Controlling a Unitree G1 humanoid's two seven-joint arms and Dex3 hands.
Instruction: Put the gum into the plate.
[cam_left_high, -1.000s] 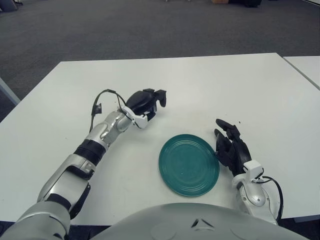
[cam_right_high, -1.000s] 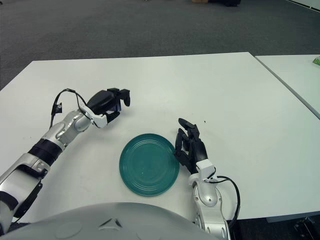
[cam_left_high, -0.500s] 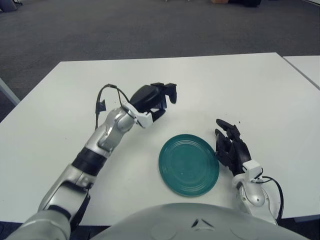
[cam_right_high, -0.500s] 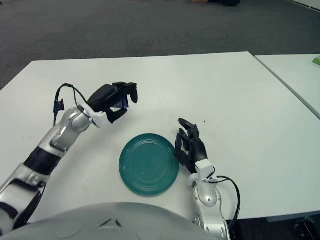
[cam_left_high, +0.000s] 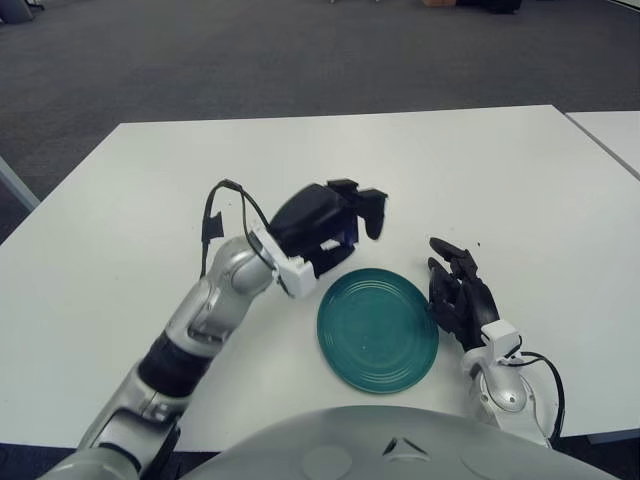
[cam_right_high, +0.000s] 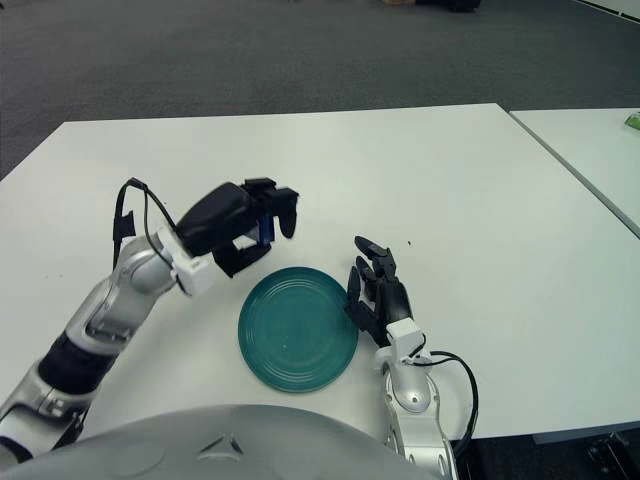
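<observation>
Left hand (cam_right_high: 245, 228) is raised at 10 o'clock of the teal plate (cam_right_high: 298, 327), fingers clenched around the blue gum (cam_right_high: 267, 226), held above the white table (cam_right_high: 450, 190). Right hand (cam_right_high: 379, 296) is parked at plate's 3 o'clock, fingers relaxed, nothing held.

The plate (cam_left_high: 378, 330) at lower centre looks like glazed ceramic, teal and faintly glossy, with fine concentric ridges. The table (cam_left_high: 500, 170) is smooth, matt white. The left hand (cam_left_high: 335, 225) has matt black plastic shells on a silvery metallic forearm.
</observation>
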